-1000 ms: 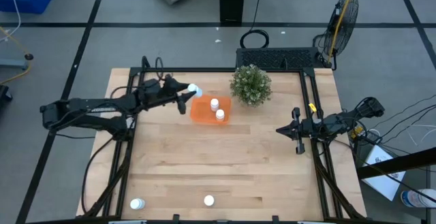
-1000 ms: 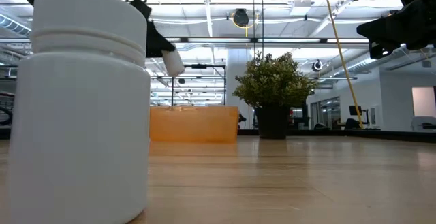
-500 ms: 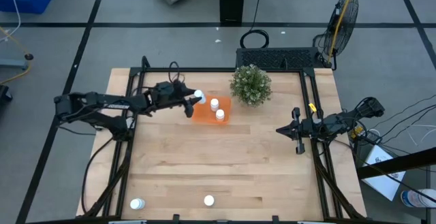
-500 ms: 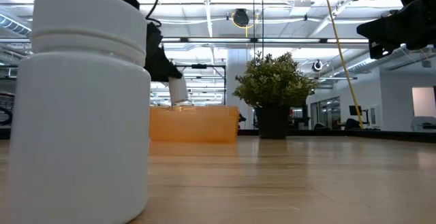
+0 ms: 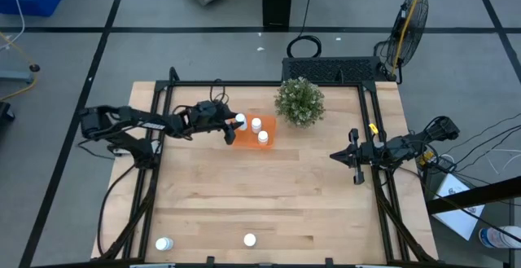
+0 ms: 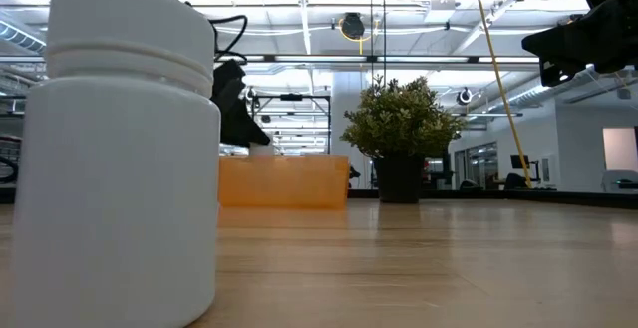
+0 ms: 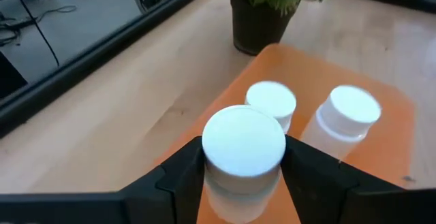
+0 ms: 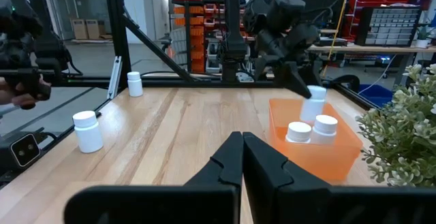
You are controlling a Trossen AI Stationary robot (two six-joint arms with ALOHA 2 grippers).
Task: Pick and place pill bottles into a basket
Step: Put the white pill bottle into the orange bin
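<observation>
bottles near me first: 2 loose pill bottles wait at the table's near edge, one at about 7 o'clock (image 5: 164, 243) and one at about 6 o'clock (image 5: 250, 239), both upright and well apart from everything else. my right gripper (image 5: 356, 163) idles at about 3 o'clock by the table's right rail, fingers pressed together on nothing.

farther off, at about 11 o'clock, my left gripper (image 5: 234, 127) has lowered its bottle (image 7: 244, 152) over the last second: it was already above the basket's left end but higher up, and now it sits over the left end of the orange basket (image 5: 244, 138), lower, so that the level camera shows only a bit of the bottle above the rim. my 2 fingers (image 7: 174, 176) clamp the bottle's sides just under its cap. just beyond it, 2 bottles already stand inside, one (image 7: 271, 104) closer to the plant (image 5: 299, 101) and one (image 7: 344, 116) beside it.

i judge this puts the 3rd of 5 at the release point; letting go should seat it, though it sits close to the basket's left wall.
</observation>
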